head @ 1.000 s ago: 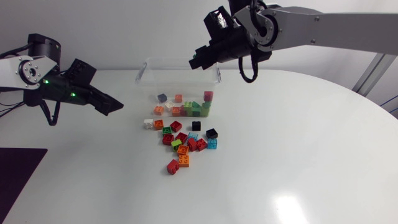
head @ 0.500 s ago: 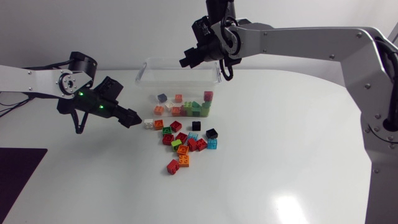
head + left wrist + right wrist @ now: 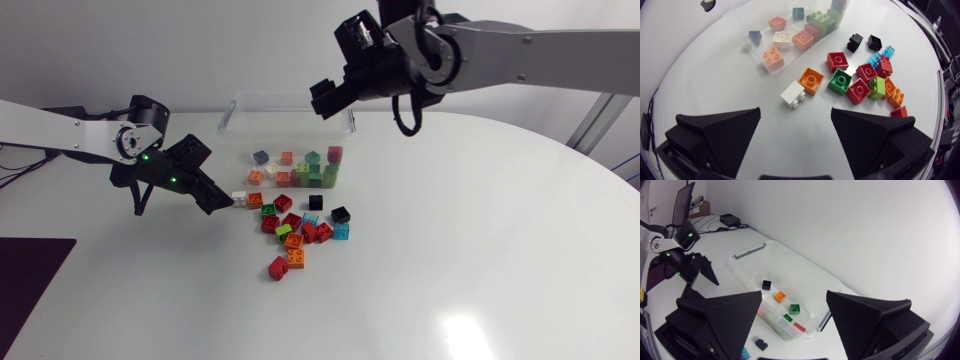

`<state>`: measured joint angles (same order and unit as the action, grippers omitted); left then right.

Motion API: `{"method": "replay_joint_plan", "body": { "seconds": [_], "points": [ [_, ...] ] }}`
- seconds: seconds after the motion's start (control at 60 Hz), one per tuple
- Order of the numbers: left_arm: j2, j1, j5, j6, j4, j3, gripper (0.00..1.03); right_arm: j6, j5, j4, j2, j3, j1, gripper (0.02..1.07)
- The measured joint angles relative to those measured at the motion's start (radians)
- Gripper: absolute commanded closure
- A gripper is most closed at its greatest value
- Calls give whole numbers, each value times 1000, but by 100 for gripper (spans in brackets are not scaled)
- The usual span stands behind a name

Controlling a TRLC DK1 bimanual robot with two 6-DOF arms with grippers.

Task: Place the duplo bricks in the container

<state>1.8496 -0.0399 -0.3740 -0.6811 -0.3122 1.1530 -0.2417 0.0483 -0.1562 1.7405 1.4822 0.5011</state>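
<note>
The clear container (image 3: 236, 106) stands at the back of the table and holds several duplo bricks, among them a teal brick (image 3: 312, 157). My right gripper (image 3: 325, 97) hangs open and empty above its far edge; in the right wrist view the container (image 3: 805, 266) lies below and between the spread fingers (image 3: 715, 320). A pile of loose bricks (image 3: 296, 226) lies in front of the container. My left gripper (image 3: 217, 200) is low and open, its tips just short of a white brick (image 3: 239, 198). In the left wrist view the white brick (image 3: 794, 94) lies ahead, between the open fingers (image 3: 720, 135), beside an orange brick (image 3: 811, 80).
A red brick (image 3: 278, 267) and an orange one (image 3: 296, 258) lie nearest the front, apart from the pile. Two black bricks (image 3: 856, 42) sit at the pile's far side. The container (image 3: 751, 49) is just beyond the white brick from the left gripper.
My left arm has swung right and down to the white brick. My right gripper has opened over the container, and a teal brick now lies inside it.
</note>
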Motion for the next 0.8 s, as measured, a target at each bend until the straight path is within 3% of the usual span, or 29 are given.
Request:
{"method": "replay_joint_plan", "body": {
  "seconds": [0.35, 0.6, 0.8],
  "points": [
    [125, 12, -102, -264, -1, 74, 6, -103, 92, 19, -257, -370, 1, 7],
    [201, 12, -142, -345, -1, 113, 8, -142, 126, 19, -338, -554, 1, 7],
    [240, 11, -146, -367, -1, 124, 18, -166, 143, 26, -353, -634, 1, 7]
  ]
}}
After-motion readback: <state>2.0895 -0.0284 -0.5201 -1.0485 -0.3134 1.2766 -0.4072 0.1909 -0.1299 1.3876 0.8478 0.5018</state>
